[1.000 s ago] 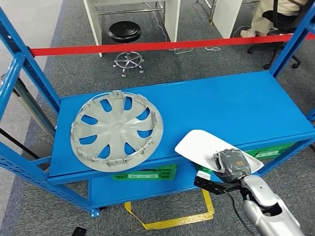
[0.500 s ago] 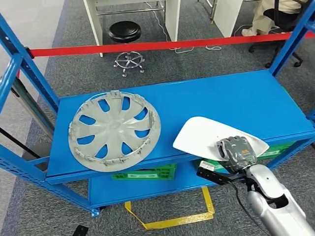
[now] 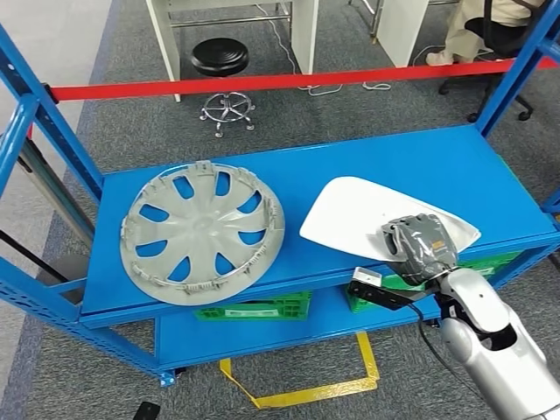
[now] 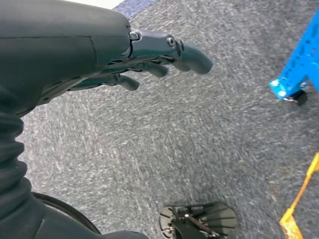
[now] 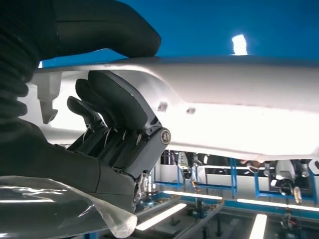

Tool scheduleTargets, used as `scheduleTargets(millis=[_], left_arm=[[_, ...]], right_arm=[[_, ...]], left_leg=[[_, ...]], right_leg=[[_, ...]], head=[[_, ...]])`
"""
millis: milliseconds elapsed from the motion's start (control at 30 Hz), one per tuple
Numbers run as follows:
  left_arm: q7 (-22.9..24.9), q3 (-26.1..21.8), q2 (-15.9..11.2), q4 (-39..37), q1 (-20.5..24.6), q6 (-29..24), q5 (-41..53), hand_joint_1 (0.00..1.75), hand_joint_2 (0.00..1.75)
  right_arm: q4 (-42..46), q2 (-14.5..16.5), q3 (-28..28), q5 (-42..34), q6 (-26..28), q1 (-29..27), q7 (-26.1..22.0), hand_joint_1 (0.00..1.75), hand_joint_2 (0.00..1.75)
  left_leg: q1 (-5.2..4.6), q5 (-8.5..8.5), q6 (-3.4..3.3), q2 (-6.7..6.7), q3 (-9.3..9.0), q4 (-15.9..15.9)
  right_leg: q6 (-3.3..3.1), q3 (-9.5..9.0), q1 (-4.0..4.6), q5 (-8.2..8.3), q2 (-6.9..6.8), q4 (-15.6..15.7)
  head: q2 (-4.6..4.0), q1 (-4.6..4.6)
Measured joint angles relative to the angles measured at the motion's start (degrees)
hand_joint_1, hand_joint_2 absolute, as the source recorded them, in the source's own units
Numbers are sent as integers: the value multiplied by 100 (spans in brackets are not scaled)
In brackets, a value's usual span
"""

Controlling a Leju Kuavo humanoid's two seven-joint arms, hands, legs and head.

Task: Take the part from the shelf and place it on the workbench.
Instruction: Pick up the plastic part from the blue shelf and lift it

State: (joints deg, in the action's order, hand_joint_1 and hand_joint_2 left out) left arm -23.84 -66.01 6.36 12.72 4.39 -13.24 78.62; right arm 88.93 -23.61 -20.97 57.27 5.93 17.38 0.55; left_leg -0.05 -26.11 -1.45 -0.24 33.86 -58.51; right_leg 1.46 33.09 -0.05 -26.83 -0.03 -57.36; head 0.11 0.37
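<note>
**Right hand grips the white part over the blue shelf**

Here is the right hand (image 3: 420,248), wrapped in its grey cover, clamped on the near edge of the white part (image 3: 360,219). The part is a flat, rounded panel, and it sits over the front right area of the blue shelf (image 3: 409,162), its far end above the shelf top and its near end at the shelf's front lip. From the head view I cannot tell whether the panel rests on the shelf or hangs just above it. In the right wrist view the thumb lies along one face of the part (image 5: 240,94) while the dark fingers (image 5: 112,99) curl against the other face, so the pinch is plain.

On the left half of the shelf lies a grey wheel cover (image 3: 201,229), well apart from the part. Green crates (image 3: 264,308) sit on the shelf's lower level. Behind the shelf runs a red barrier tape (image 3: 264,82), and beyond it stands a black stool (image 3: 221,58) on the grey carpet. Yellow tape (image 3: 311,392) marks the floor in front of the shelf.

The left hand (image 4: 150,55) hangs over the carpet, its fingers stretched out and slightly apart, holding nothing.
</note>
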Motion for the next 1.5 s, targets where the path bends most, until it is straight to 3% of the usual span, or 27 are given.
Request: scheduleTargets(millis=[67, 100, 167, 200, 233, 267, 367, 433, 500, 567, 633, 700, 733, 767, 800, 867, 933, 1067, 1133, 1200, 1233, 1267, 1300, 1367, 1400, 1433, 1500], left_arm=[[-4, 1, 11, 0, -1, -4, 2, 0, 175], [-6, 2, 16, 0, 4, -7, 3, 0, 175], [-9, 2, 19, 0, 12, -12, 3, 0, 175], [-10, 2, 26, 0, 10, -12, 4, 0, 175], [-10, 2, 33, 0, 8, -12, 4, 0, 175], [-10, 2, 40, 0, 7, -13, 4, 0, 175], [-10, 2, 49, 0, 13, -14, 4, 0, 175], [-13, 2, 46, 0, 14, 0, 3, 0, 175], [-21, 2, 46, 0, 11, 16, 3, 0, 175], [-25, 2, 46, 0, 14, 18, 2, 0, 175], [-24, 2, 47, 0, 18, 10, 1, 0, 175], [-4, 2, 54, 0, 14, -2, -3, 0, 175], [23, 2, 58, 0, 12, -6, -7, 0, 175], [61, 2, 62, 0, 12, -4, -10, 0, 175], [102, 2, 63, 0, 14, -2, -13, 0, 175], [198, 2, 57, 0, 23, 4, -10, 0, 175], [279, 2, 53, 0, 34, 4, -2, 0, 175], [316, 2, 68, 0, 32, 4, 4, 0, 175], [318, 1, 71, 0, 41, 3, 4, 0, 175], [319, 0, 67, 0, 43, 4, 5, 0, 175], [320, 0, 67, 0, 40, 4, 5, 0, 175], [322, 0, 68, 0, 37, 2, 4, 0, 175], [325, 1, 69, 0, 36, -4, 3, 0, 175], [328, 1, 68, 0, 42, -20, -2, 0, 175], [329, 1, 66, 0, 46, -30, -5, 0, 175], [332, 0, 63, 0, 48, -41, -9, 0, 175], [341, -1, 61, 0, 47, -65, -21, 0, 175]], right_arm=[[37, -22, -12, 43, 111, 10, -3, 175, 175], [54, -33, -14, 73, 190, 17, 3, 175, 175], [80, -42, -27, 138, 327, 7, 25, 175, 175], [88, -42, -38, 165, 368, -18, 36, 175, 175], [93, -42, -48, 193, 402, -46, 43, 175, 175], [99, -42, -54, 217, 435, -66, 46, 175, 175], [144, -42, -56, 279, 558, -75, 49, 175, 175], [182, -42, -54, 323, 645, -85, 49, 175, 175], [220, -42, -49, 388, 749, -117, 51, 175, 175], [268, -42, -40, 445, 862, -133, 50, 175, 175], [314, -41, -34, 476, 937, -134, 45, 175, 175], [331, -38, -32, 507, 992, -144, 38, 175, 175], [332, -32, -32, 532, 1028, -150, 32, 175, 175], [336, -24, -33, 558, 1070, -153, 25, 175, 175], [342, -13, -34, 585, 1110, -154, 19, 175, 175], [359, 15, -39, 637, 1161, -150, 9, 175, 175], [368, 39, -45, 667, 1179, -148, 4, 175, 175], [377, 66, -47, 679, 1186, -144, -10, 175, 175], [384, 70, -45, 679, 1188, -136, -12, 175, 175], [382, 72, -49, 680, 1188, -149, -13, 175, 175], [381, 73, -51, 680, 1188, -162, -13, 175, 175], [380, 74, -54, 680, 1188, -171, -14, 175, 175], [379, 74, -55, 680, 1189, -173, -13, 175, 175], [379, 75, -51, 679, 1191, -164, -13, 175, 175], [380, 76, -50, 680, 1193, -157, -13, 175, 175], [381, 77, -50, 681, 1194, -154, -14, 175, 175], [382, 79, -52, 688, 1197, -159, -16, 175, 175]], left_leg=[[25, 27, -51, 1, -18, 47], [41, 40, -70, 3, -25, 66], [44, 40, -84, 6, -22, 64], [44, 39, -84, 6, -23, 63], [45, 38, -84, 6, -23, 60], [47, 36, -81, 5, -25, 56], [45, 7, -32, 0, -21, 18], [22, -4, 27, -4, -2, -7], [20, -1, 81, -6, 4, -7], [34, -101, 138, -2, 41, -124], [40, -414, 185, 2, 252, -648], [42, -747, 199, 3, 589, -1414], [41, -786, 193, 3, 687, -1631], [39, -710, 179, 3, 692, -1634], [36, -531, 155, 3, 590, -1402], [16, -136, 81, 3, 242, -620], [-7, -1, 31, 4, 31, -119], [7, 10, -39, 0, 3, 11], [34, 37, -83, 4, -13, 50], [32, 39, -95, 5, -8, 47], [30, 39, -96, 5, -9, 46], [30, 38, -96, 5, -10, 43], [31, 36, -94, 4, -14, 40], [27, 26, -71, -1, -18, 23], [15, 21, -50, -5, -7, 3], [2, 22, -21, -7, 9, -13], [-12, 41, 35, -9, 36, -31]], right_leg=[[55, 90, -9, -126, 0, -158], [79, 211, -15, -271, 2, -405], [125, 580, -36, -635, 4, -1189], [145, 742, -46, -737, 3, -1520], [161, 824, -56, -737, 2, -1675], [170, 789, -65, -621, 0, -1583], [174, 221, -88, -93, -2, -434], [122, 7, -81, -25, 9, -45], [37, -6, -69, -29, 18, -31], [-39, -13, -75, -16, 14, -20], [-93, -22, -82, -14, 3, -13], [-116, -25, -68, -21, -2, -15], [-120, -29, -60, -23, -2, -16], [-122, -35, -52, -26, 0, -17], [-122, -46, -45, -31, 4, -17], [-109, -70, -26, -46, 8, -21], [-72, -59, -11, -57, 7, -29], [44, 5, -21, -123, -3, -89], [97, 235, -35, -396, 1, -562], [143, 614, -53, -721, -1, -1349], [160, 750, -59, -783, -1, -1614], [170, 788, -62, -732, -2, -1666], [172, 708, -65, -574, -3, -1478], [164, 320, -70, -184, -6, -677], [143, 143, -69, -69, -2, -332], [120, 34, -65, -21, 2, -120], [53, -3, -52, -16, 13, -45]], head=[[0, 16], [0, 28], [0, 50], [0, 50], [0, 51], [0, 51], [0, 54], [0, 45], [0, 38], [0, 31], [0, 13], [0, 7], [0, 6], [0, 6], [0, 6], [0, 7], [0, 12], [0, 20], [0, 40], [0, 52], [0, 51], [0, 52], [0, 52], [0, 52], [0, 51], [0, 50], [1, 45]])
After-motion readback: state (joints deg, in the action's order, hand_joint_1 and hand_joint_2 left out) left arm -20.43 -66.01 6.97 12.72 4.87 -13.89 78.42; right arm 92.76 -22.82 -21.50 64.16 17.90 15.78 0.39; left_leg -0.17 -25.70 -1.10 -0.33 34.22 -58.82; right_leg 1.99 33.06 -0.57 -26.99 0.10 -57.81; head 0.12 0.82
